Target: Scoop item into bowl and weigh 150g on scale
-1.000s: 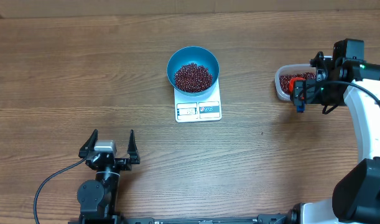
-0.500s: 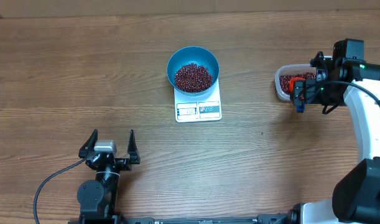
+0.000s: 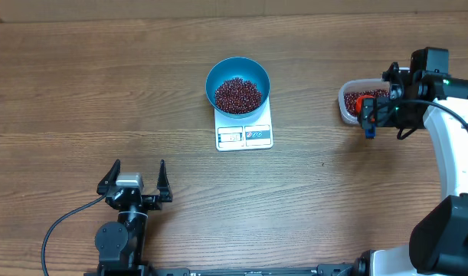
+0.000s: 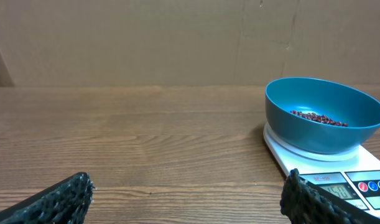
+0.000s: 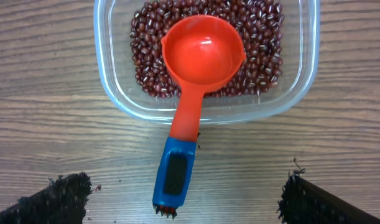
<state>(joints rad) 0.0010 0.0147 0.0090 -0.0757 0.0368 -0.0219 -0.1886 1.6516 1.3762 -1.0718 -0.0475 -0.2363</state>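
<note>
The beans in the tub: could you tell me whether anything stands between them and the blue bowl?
Nothing visible does. Only wooden table lies between the clear tub of beans and the bowl, which sits on the scale.

Big brown wooden table (image 3: 80, 77) with long wavy lines, lit evenly. Behind it, a plain brown wall (image 4: 115, 43), maybe cardboard, with one thin line (image 4: 242, 37) running up and down.

One bowl (image 3: 219, 70) and one scale (image 3: 245, 136) sit ahead of the left gripper (image 3: 139, 165), one tub (image 5: 109, 87) and one scoop (image 5: 188, 118) under the right gripper (image 5: 186, 198). Beans (image 3: 237, 95) form two uncountable lots.
</note>
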